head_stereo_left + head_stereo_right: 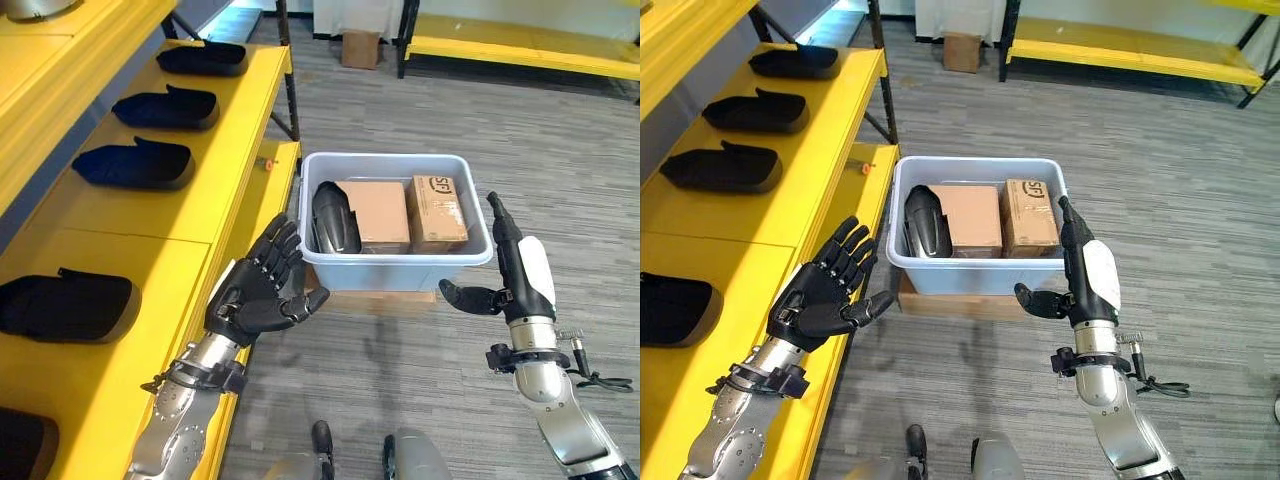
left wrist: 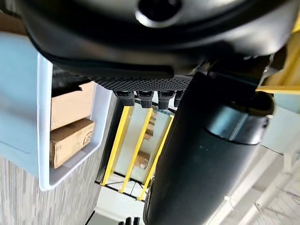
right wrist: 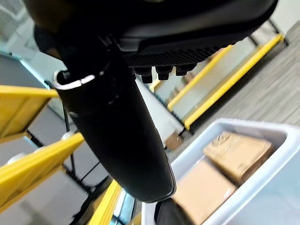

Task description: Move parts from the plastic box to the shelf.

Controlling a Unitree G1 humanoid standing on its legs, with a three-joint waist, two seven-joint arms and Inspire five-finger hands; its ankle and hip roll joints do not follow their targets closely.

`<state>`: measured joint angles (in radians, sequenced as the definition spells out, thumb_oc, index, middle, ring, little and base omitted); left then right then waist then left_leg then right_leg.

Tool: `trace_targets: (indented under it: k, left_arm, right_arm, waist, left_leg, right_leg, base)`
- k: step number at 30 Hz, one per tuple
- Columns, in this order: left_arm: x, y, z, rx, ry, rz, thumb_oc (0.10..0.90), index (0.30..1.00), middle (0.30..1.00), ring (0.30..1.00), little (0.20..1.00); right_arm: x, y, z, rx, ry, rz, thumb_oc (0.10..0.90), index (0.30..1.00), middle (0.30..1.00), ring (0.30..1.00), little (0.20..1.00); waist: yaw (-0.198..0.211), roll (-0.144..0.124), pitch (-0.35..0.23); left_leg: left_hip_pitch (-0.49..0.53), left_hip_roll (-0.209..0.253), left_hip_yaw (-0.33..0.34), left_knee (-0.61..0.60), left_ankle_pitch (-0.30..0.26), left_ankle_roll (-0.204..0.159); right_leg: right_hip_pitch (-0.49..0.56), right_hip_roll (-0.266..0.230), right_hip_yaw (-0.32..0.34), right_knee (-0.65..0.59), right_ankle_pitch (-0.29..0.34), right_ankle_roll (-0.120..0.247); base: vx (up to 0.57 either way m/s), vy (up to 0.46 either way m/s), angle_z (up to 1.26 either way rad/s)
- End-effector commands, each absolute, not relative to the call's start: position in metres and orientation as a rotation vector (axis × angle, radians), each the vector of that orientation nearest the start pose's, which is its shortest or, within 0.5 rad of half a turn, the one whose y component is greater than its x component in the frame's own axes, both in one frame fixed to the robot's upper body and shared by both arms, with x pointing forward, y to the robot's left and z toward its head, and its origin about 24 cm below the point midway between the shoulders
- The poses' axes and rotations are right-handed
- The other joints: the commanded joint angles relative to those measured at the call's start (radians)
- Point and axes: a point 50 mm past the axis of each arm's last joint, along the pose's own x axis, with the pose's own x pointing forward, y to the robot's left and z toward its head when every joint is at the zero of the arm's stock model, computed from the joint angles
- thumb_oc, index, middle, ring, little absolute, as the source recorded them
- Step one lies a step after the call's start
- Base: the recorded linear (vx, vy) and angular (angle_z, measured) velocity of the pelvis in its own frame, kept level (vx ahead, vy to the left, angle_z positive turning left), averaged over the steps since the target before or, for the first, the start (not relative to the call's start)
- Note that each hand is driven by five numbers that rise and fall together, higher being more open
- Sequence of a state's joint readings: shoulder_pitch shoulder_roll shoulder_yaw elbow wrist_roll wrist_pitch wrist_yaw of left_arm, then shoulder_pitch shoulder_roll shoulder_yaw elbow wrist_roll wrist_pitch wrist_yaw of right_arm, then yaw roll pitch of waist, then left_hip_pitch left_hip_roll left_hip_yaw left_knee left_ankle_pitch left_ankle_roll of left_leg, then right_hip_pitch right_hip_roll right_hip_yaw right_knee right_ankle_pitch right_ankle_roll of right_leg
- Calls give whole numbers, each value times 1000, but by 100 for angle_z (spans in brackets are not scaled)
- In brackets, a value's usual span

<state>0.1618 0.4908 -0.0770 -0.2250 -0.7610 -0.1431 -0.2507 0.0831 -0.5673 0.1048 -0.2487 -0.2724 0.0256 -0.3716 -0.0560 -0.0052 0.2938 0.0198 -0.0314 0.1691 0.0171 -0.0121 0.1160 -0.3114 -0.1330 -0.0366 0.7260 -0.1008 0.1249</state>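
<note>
Both hands, left hand (image 1: 262, 295) and right hand (image 1: 512, 270), hover spread and empty, flanking the plastic box (image 1: 397, 268). One dark part (image 1: 334, 217) stands inside it beside two cartons (image 1: 405, 212), within reach for transfer to the yellow shelf (image 1: 170, 205).

black part (image 1: 335, 217) upright in pale plastic box (image 1: 400, 268) beside yellow shelf (image 1: 215, 170).

Left robot hand (image 1: 258, 293) up at the lower left, palm forward, fingers spread and straight, thumb jutting out to the side, holding nothing. Silver-grey forearm rising from the bottom edge. Right robot hand (image 1: 1080, 272) raised edge-on at the lower right, fingers straight and pointing away, thumb stuck out toward the left one, empty too. Both well apart.
</note>
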Motion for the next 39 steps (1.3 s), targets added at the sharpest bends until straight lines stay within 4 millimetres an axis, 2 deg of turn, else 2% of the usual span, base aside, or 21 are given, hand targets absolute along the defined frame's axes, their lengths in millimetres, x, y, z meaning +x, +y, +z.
trace_targets:
  k: [1, 2, 3, 4, 5, 6, 9, 10, 12, 16, 20, 25, 32, 36, 39]
  left_arm:
    - [216, 195, 124, -252, -380, -425, 900, 1000, 1000, 1000, 1000]
    - [218, 194, 125, -247, -378, -436, 900, 1000, 1000, 1000, 1000]
    - [219, 192, 126, -248, -376, -445, 900, 1000, 1000, 1000, 1000]
    - [220, 191, 125, -250, -375, -449, 900, 1000, 1000, 1000, 1000]
    - [220, 188, 125, -254, -372, -461, 900, 1000, 1000, 1000, 1000]
    - [219, 183, 125, -248, -376, -507, 900, 1000, 1000, 1000, 1000]
    - [214, 176, 124, -228, -372, -567, 900, 1000, 1000, 1000, 1000]
    - [214, 172, 121, -263, -348, -585, 900, 1000, 1000, 1000, 1000]
    - [215, 167, 118, -274, -334, -583, 900, 1000, 1000, 1000, 1000]
    - [215, 167, 118, -296, -327, -563, 900, 1000, 1000, 1000, 1000]
    - [215, 166, 119, -295, -340, -555, 900, 1000, 1000, 1000, 1000]
    - [217, 165, 122, -315, -357, -560, 900, 1000, 1000, 1000, 1000]
    - [218, 165, 123, -340, -355, -551, 900, 1000, 1000, 1000, 1000]
    - [219, 167, 124, -334, -361, -534, 900, 1000, 1000, 1000, 1000]
    - [220, 169, 124, -319, -366, -518, 900, 1000, 1000, 1000, 1000]
  right_arm:
    - [240, -228, 141, -818, -487, -295, 900, 1000, 1000, 1000, 1000]
    - [240, -232, 144, -827, -496, -301, 900, 1000, 1000, 1000, 1000]
    - [241, -234, 146, -832, -500, -303, 900, 1000, 1000, 1000, 1000]
    - [242, -234, 146, -833, -500, -304, 900, 1000, 1000, 1000, 1000]
    - [243, -236, 146, -836, -498, -306, 900, 1000, 1000, 1000, 1000]
    - [243, -237, 146, -842, -495, -305, 900, 1000, 1000, 1000, 1000]
    - [241, -239, 146, -853, -484, -304, 900, 1000, 1000, 1000, 1000]
    - [239, -241, 144, -857, -473, -304, 900, 1000, 1000, 1000, 1000]
    - [235, -238, 141, -871, -459, -283, 900, 1000, 1000, 1000, 1000]
    - [234, -237, 139, -886, -456, -262, 900, 1000, 1000, 1000, 1000]
    - [237, -240, 146, -909, -486, -269, 900, 1000, 1000, 1000, 1000]
    - [238, -247, 158, -925, -531, -298, 900, 1000, 1000, 1000, 1000]
    - [236, -246, 160, -954, -545, -273, 900, 1000, 1000, 1000, 1000]
    - [235, -246, 160, -961, -546, -271, 900, 1000, 1000, 1000, 1000]
    - [233, -248, 158, -942, -534, -271, 900, 1000, 1000, 1000, 1000]
  waist:
    - [-14, 25, -70]
    - [-23, 21, -64]
    - [-30, 23, -58]
    - [-32, 25, -55]
    - [-36, 25, -50]
    - [-41, 27, -46]
    - [-52, 23, -54]
    - [-65, 18, -68]
    - [-85, 8, -81]
    - [-98, 4, -81]
    - [-99, 12, -68]
    - [-118, 24, -67]
    - [-126, 47, -82]
    - [-129, 54, -91]
    - [-136, 56, -99]
  left_leg:
    - [35, 4, -57, -73, -63, -10]
    - [70, 3, -78, -83, -80, -19]
    - [96, 6, -92, -92, -91, -25]
    - [105, 8, -97, -96, -95, -27]
    - [127, 12, -109, -101, -107, -33]
    - [151, 18, -122, -103, -124, -40]
    - [169, 17, -143, -104, -137, -47]
    - [175, 13, -168, -104, -141, -49]
    - [190, 19, -167, -102, -152, -56]
    - [194, 38, -162, -83, -164, -66]
    - [166, 70, -143, -49, -162, -84]
    - [135, 87, -107, 3, -154, -107]
    - [93, 101, -66, 107, -66, -136]
    - [69, 97, -45, 175, -54, -137]
    - [53, 103, 3, 271, -40, -141]
  right_leg:
    - [57, 40, -50, -205, 77, -31]
    - [40, 14, -65, -402, 132, -20]
    - [23, 2, -62, -484, 171, -7]
    - [18, -1, -60, -506, 184, -3]
    - [-5, -13, -44, -561, 222, 11]
    - [-21, -11, -30, -652, 235, 22]
    - [23, 11, -1, -732, 243, 29]
    - [59, 20, 39, -754, 266, 30]
    - [90, 29, 71, -714, 269, 30]
    - [103, 48, 81, -662, 223, 18]
    - [107, 54, 51, -596, 151, -14]
    - [123, 62, 48, -583, 111, -49]
    - [175, 80, 30, -612, 88, -86]
    - [185, 88, 18, -607, 68, -103]
    - [200, 94, -8, -600, 45, -123]
  base:
    - [184, -215, 4]
    - [203, -233, 8]
    - [206, -240, 14]
    - [184, -207, 14]
    - [257, -283, 19]
    - [303, -331, 31]
    - [263, -292, 43]
    - [254, -295, 52]
    - [325, -403, 120]
    - [210, -273, 38]
    - [103, -190, -9]
    - [145, -196, 18]
    - [104, -146, 9]
    - [67, -154, 12]
    - [60, -199, 14]
